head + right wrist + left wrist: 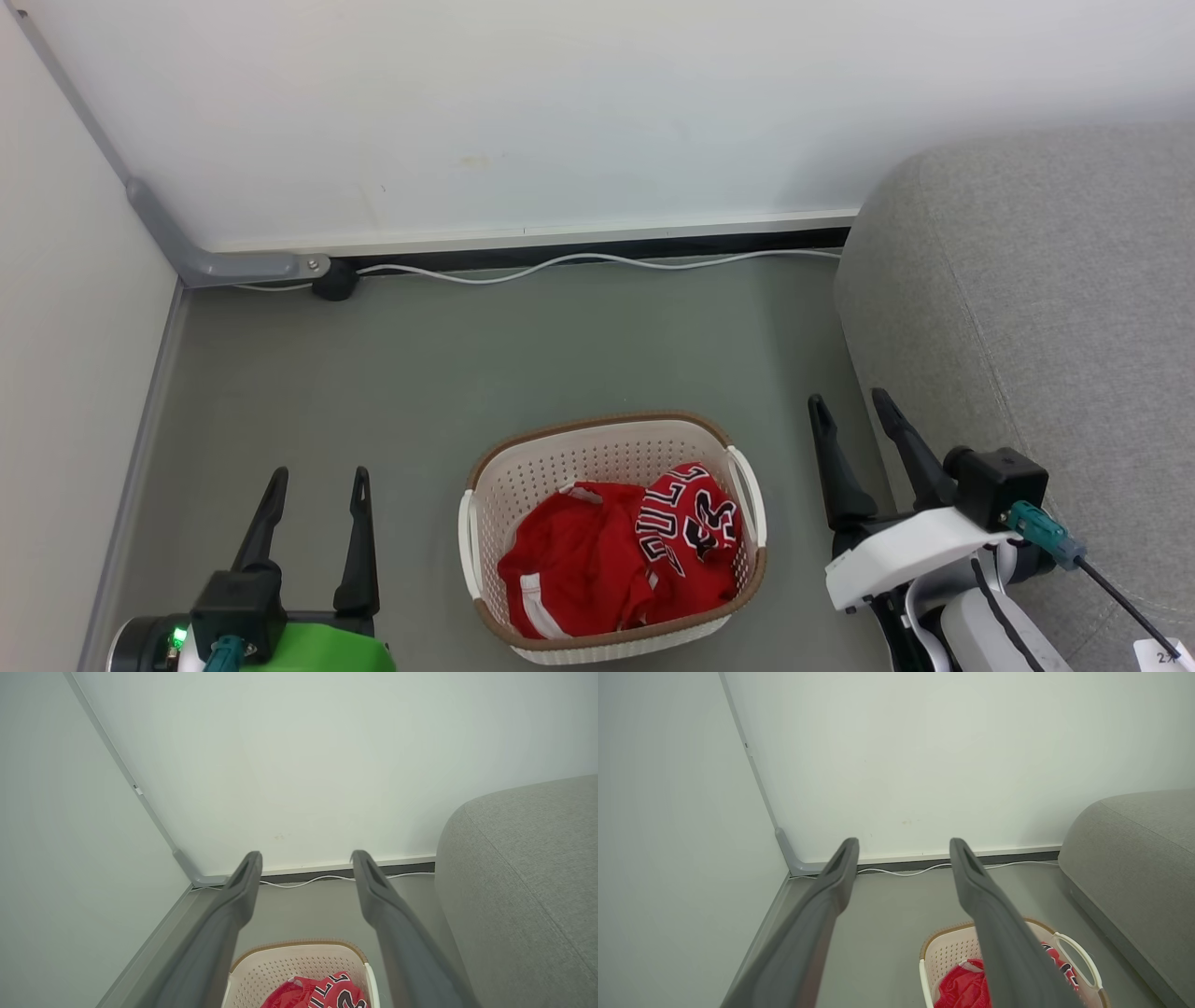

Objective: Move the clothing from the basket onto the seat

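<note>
Red clothing (621, 551) lies crumpled in the cream basket (569, 457) on the grey floor, with a lettered jersey on its right side and a white-striped piece at the lower left. The basket (945, 956) and clothing (964, 989) show low in the left wrist view, partly behind a finger. The right wrist view has the basket (280, 966) and clothing (322, 994) at its bottom edge. The light-grey seat (1046, 308) fills the right. My left gripper (318, 483) is open, left of the basket. My right gripper (850, 403) is open, between basket and seat. Both are empty.
A white cable (597, 261) runs along the dark skirting at the foot of the back wall. A grey conduit (224, 266) bends at the room corner on the left. White walls close the left and far sides. Bare floor lies beyond the basket.
</note>
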You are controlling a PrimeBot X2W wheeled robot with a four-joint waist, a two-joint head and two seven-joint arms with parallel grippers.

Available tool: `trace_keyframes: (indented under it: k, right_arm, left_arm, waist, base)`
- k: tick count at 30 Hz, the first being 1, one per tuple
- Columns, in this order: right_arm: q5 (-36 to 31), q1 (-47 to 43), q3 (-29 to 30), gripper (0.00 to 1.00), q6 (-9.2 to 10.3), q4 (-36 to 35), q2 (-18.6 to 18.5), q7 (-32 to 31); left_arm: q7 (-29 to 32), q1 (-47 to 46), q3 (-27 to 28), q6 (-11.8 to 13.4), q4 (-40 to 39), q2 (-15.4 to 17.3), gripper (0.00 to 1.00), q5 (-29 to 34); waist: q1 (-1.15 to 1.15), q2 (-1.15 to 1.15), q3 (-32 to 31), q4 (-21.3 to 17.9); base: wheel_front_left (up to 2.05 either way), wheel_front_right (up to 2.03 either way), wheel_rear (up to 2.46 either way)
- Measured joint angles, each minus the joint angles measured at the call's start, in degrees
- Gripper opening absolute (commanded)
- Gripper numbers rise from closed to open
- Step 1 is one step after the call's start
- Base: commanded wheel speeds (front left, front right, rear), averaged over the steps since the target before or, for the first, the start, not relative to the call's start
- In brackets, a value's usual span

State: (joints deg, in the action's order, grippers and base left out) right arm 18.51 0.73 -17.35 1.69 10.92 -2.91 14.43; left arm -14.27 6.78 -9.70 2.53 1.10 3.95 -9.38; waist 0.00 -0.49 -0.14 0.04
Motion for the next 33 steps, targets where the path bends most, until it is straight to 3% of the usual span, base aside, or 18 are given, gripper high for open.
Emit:
trace_keyframes:
  k: [33]
  right_arm:
    - [-0.5,0.4,1.3,1.00,-0.59,-0.8,0.1,0.0]
  left_arm:
    - [0.0,-0.4,-0.3,-2.0,1.3,-0.4,1.00,0.9]
  waist:
    - [0.00,0.00,2.9,-0.2]
  base:
    - [0.00,0.00,0.00]
